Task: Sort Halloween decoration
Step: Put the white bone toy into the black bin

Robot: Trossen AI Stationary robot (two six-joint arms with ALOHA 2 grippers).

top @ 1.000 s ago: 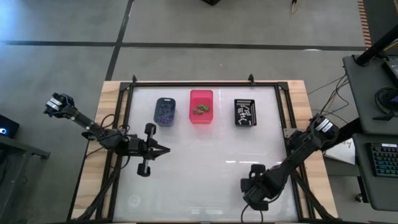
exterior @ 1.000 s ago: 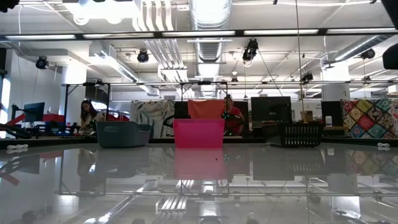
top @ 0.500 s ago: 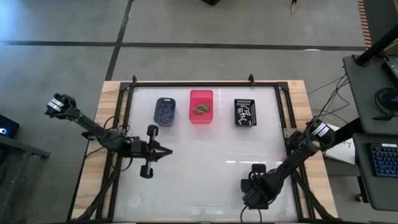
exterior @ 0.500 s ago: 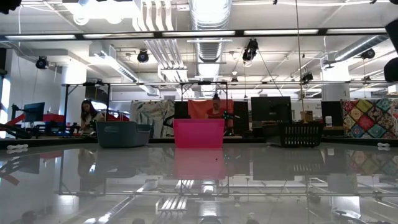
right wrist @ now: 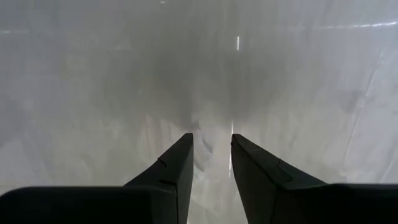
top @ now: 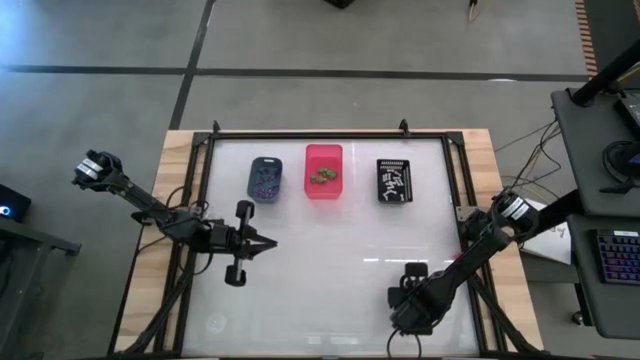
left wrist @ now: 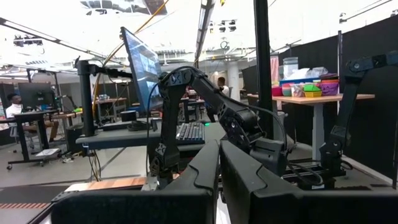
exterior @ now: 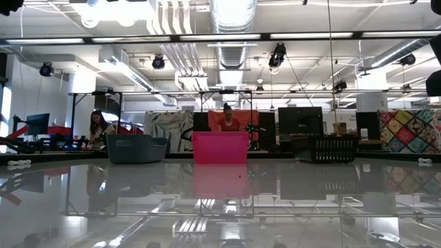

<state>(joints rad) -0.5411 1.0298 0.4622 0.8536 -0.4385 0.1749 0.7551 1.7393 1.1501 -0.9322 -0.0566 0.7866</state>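
High view showed the Halloween decoration (top: 322, 177) already lying inside the bins, which stood in a row along the far edge of the table (top: 330, 270). Purple trinkets filled the blue-grey bin (top: 265, 179) on the left, greenish ones sat in the pink bin (top: 323, 158) in the middle, and white pieces lay in the black bin (top: 394, 181) on the right. Each colour had its own container, so the sorting looked finished or nearly so; no loose trinket showed on the pale tabletop.

Both arms were well apart from the bins, which fitted a resting pose once nothing was left to carry. The left gripper (top: 262, 242) hovered near the table's left side, pointing level toward the middle, its fingers (left wrist: 205, 171) pressed together and grasping nothing. The right gripper (top: 412, 298) hung over the near right part of the table, aimed down at bare surface; in the right wrist view its fingers (right wrist: 177, 163) stood slightly parted with only the white tabletop between them, so it held nothing either.

From table height, the three bins appeared side by side at the far edge, with a workshop and people (exterior: 98, 128) at desks beyond.
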